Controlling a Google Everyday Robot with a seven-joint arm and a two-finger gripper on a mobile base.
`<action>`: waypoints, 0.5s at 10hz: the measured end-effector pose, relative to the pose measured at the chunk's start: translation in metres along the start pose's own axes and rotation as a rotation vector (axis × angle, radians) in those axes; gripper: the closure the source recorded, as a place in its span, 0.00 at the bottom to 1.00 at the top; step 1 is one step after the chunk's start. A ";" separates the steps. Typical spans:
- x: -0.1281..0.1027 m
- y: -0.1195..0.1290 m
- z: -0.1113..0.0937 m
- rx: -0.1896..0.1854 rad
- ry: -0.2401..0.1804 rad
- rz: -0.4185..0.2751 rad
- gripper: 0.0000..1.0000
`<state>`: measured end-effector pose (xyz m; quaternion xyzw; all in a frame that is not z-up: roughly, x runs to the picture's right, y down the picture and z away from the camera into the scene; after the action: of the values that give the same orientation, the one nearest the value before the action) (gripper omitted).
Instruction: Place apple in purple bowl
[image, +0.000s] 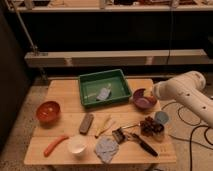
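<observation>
Wooden table, fingers at right shut, just over purple bowl

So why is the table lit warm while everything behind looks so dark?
Camera view: the table is lit, and the white arm glares brightest; the shelves behind and the left side sit in shadow; the gripper, at the right rim of the purple bowl, is dim under the arm.

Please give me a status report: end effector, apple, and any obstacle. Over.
End effector shut, at purple bowl rim, picture right. Apple not visible. Green tray close beside bowl.
</observation>
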<state>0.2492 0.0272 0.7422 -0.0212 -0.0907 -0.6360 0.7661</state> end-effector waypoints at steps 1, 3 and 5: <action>0.000 -0.002 0.001 -0.019 -0.006 -0.008 1.00; 0.008 -0.006 0.007 -0.056 -0.022 -0.022 1.00; 0.012 -0.015 0.021 -0.081 -0.048 -0.046 1.00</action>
<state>0.2343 0.0162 0.7635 -0.0653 -0.0839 -0.6557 0.7475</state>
